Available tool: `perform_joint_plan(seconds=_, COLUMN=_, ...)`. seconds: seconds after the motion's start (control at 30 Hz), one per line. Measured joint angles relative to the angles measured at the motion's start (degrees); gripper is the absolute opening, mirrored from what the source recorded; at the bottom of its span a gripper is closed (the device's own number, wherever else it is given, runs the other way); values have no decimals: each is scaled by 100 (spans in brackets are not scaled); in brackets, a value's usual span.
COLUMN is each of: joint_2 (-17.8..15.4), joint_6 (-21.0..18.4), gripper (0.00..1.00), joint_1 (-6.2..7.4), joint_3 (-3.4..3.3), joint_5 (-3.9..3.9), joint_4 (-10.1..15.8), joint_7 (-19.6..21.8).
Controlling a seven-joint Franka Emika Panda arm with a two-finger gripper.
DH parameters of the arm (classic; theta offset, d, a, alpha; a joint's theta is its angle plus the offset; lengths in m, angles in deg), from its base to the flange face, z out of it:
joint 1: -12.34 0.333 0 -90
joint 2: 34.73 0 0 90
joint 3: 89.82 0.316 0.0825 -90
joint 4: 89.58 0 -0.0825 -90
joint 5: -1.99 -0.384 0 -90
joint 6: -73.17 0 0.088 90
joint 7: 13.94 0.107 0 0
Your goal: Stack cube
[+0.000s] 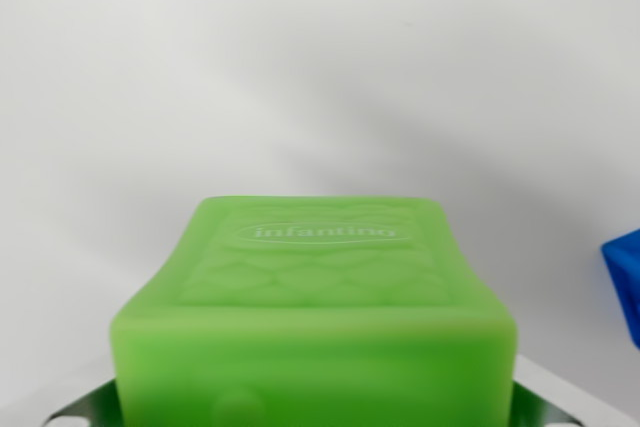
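Observation:
A soft green cube [315,297] with an oval "infantino" logo on its top face fills the lower middle of the wrist view, very close to the camera. My gripper [315,409] is shut on it. Only slivers of the metal fingers [565,397] show at the bottom corners, pressed against the cube's two sides, which bow inward. A blue cube [625,282] peeks in at the wrist view's right edge, apart from the green one. Most of it is cut off by the frame.
A plain white surface [300,77] stretches behind and around the cubes, with soft shadows across it. Nothing else shows on it.

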Motion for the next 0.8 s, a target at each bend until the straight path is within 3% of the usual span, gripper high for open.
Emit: perform_joint_plan(seconds=0.8, joint_2=-153, joint_6=-233, gripper=0, joint_1=-177, joint_3=-223, joint_5=-39, joint_4=-39, joint_7=603)
